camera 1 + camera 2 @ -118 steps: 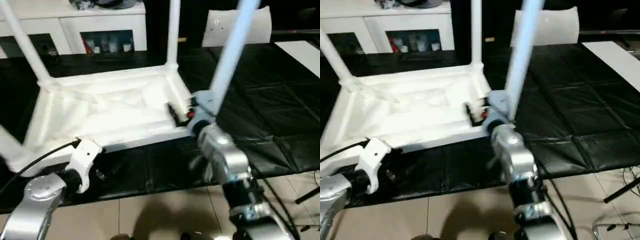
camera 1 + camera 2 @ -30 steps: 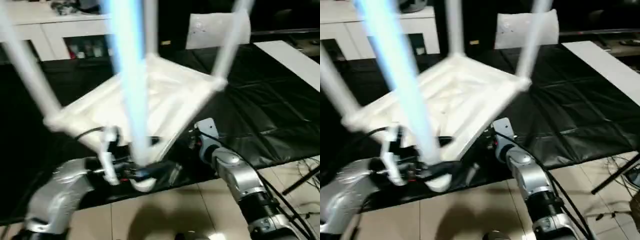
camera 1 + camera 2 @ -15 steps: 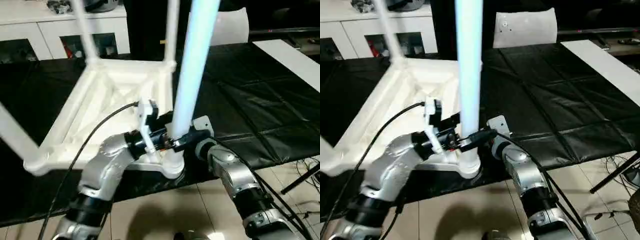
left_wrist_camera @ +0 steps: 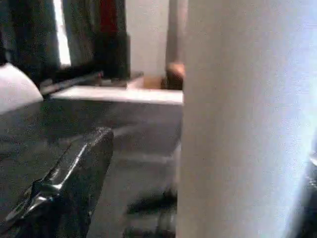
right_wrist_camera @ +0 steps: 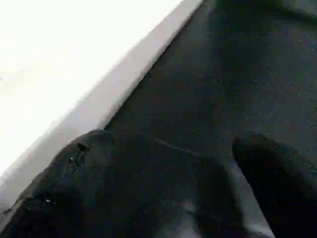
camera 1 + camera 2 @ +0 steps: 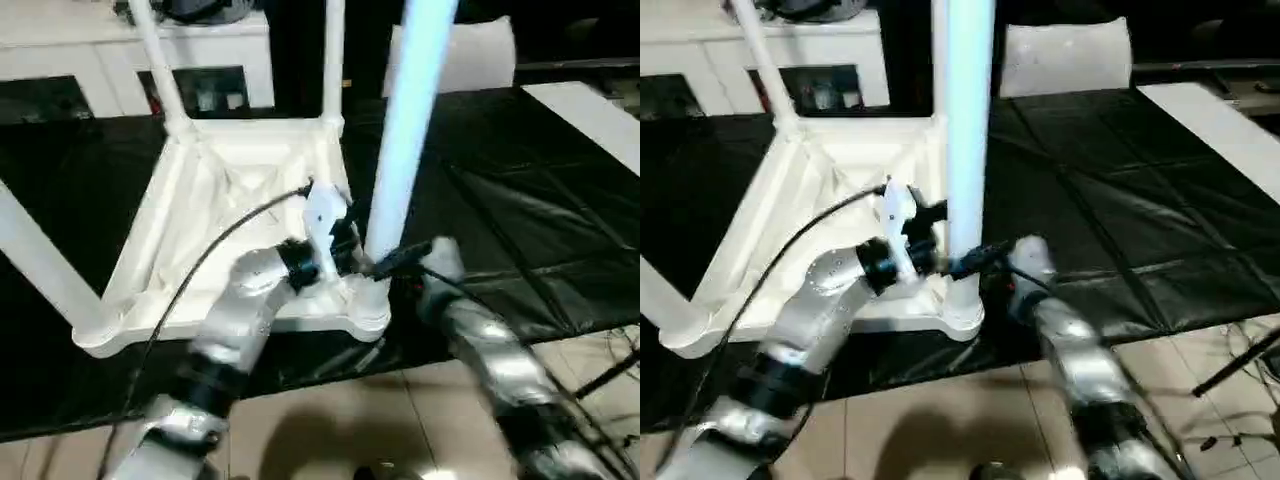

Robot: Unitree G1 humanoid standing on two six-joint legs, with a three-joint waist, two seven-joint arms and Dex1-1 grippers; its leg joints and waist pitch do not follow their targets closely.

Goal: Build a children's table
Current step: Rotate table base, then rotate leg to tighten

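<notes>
Upside down on the black mat sits the children's table, its ribbed underside facing up and its four legs pointing upward from the corner sockets. The near leg rises from the corner closest to the robot, the one nearest the mat's front edge. Two far legs stand at the back corners, and the fourth leg leans out from the near corner on the robot's left.

The left gripper reaches across the table's underside to the base of the near leg. In the left wrist view that leg stands between its fingers with a gap showing beside the one finger that is clearly seen – the jaws are spread wide around the leg, not clamped on it.

The right gripper comes in from the other side, low and just beside the same corner socket. Its wrist view shows both black fingers well apart over the mat, with the table's white edge close by and nothing between them (whether a fingertip touches the socket cannot be told).

Behind the mat stand white cabinets and a flat white panel; a tiled floor lies in front.
</notes>
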